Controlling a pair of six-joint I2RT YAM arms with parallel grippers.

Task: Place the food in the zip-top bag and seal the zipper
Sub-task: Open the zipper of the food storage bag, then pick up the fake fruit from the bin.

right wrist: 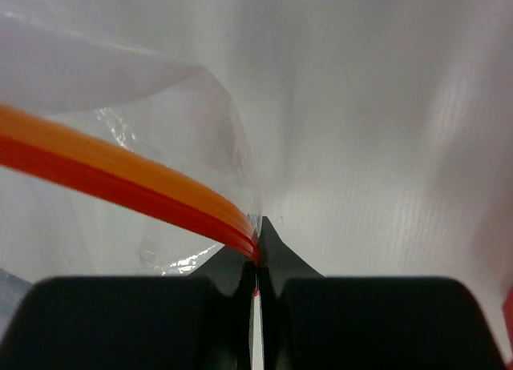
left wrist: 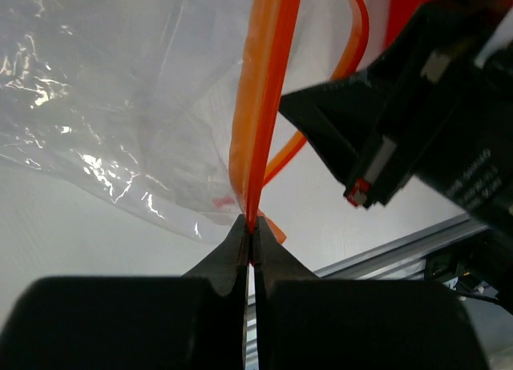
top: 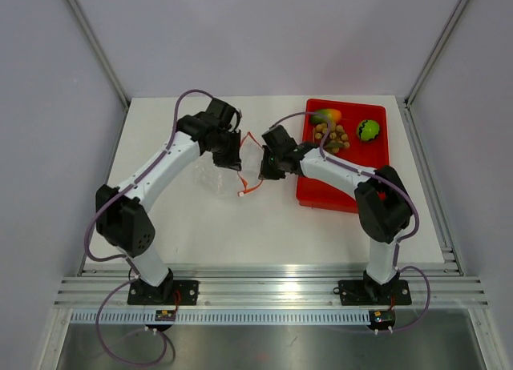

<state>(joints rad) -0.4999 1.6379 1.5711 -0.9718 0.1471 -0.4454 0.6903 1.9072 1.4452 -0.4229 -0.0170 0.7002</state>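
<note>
White tabletop (top: pixel 192 226) between pale grey walls holds everything, with a metal rail (top: pixel 264 283) along its near edge. Left of centre lies the clear bag (top: pixel 215 176), crinkled, its orange zipper strip (left wrist: pixel 260 106) running between the two grippers at the middle of the table. To the right sits a red tray (top: pixel 317 197). At its far end are the mango (top: pixel 327 115), the bunch of brown balls (top: pixel 333 136) and the round green fruit (top: pixel 368 130), all outside the bag. The right forearm crosses over the tray's near left part and hides some of it.

The left arm leans far and rightward from its base, and the left gripper (left wrist: pixel 250 226) is pinched tight on the strip. The right arm bends left over the tray. The right gripper (right wrist: pixel 258 240) is clamped on the strip too, near the left one.
</note>
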